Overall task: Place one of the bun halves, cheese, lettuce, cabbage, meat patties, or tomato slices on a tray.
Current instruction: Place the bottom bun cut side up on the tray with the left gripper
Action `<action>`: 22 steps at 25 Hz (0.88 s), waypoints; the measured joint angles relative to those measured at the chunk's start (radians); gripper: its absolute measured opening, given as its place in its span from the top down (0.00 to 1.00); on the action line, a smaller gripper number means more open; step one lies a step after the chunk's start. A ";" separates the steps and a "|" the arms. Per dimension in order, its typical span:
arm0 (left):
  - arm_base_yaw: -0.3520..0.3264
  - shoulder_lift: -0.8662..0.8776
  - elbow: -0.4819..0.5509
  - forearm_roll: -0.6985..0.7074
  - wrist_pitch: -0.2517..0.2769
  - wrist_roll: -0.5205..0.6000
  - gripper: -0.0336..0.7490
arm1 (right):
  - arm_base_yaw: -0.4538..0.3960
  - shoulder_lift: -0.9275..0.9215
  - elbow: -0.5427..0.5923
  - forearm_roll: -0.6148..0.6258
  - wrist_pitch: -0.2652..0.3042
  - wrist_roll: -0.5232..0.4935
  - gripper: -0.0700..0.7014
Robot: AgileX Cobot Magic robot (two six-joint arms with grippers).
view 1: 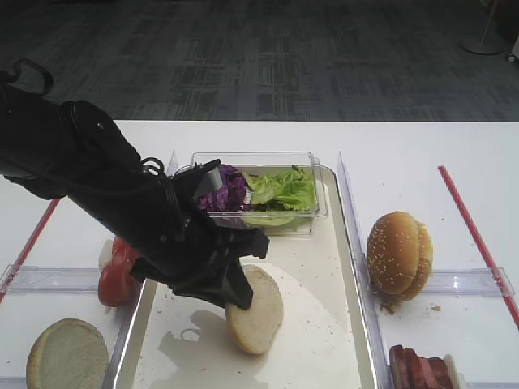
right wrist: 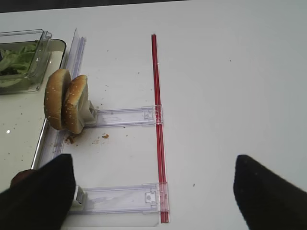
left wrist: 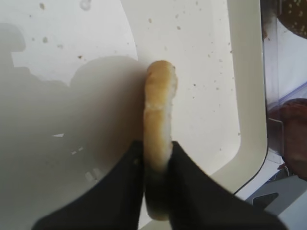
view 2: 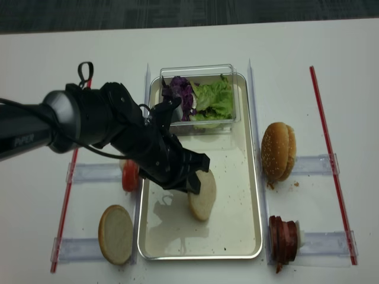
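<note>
White tabletop; left gripper pinches a bun half edge-on above the tray, its lower rim visible below the fingers

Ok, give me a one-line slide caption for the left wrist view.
Left gripper shut on a bun half, held on edge above the tray.

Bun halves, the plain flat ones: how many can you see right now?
2. One bun half is pinched on edge in the left gripper over the tray. The other bun half lies left of the tray, near the front. Others may sit behind the arm.
</note>
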 joint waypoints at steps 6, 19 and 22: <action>0.000 0.000 0.001 0.000 -0.002 0.002 0.41 | 0.000 0.000 0.000 0.000 0.000 0.000 0.03; 0.000 0.000 0.001 0.000 -0.002 -0.002 0.22 | 0.000 0.000 0.000 0.000 0.000 0.000 0.03; 0.000 0.000 0.001 0.000 -0.003 -0.002 0.22 | 0.000 0.000 0.000 0.000 0.000 0.000 0.03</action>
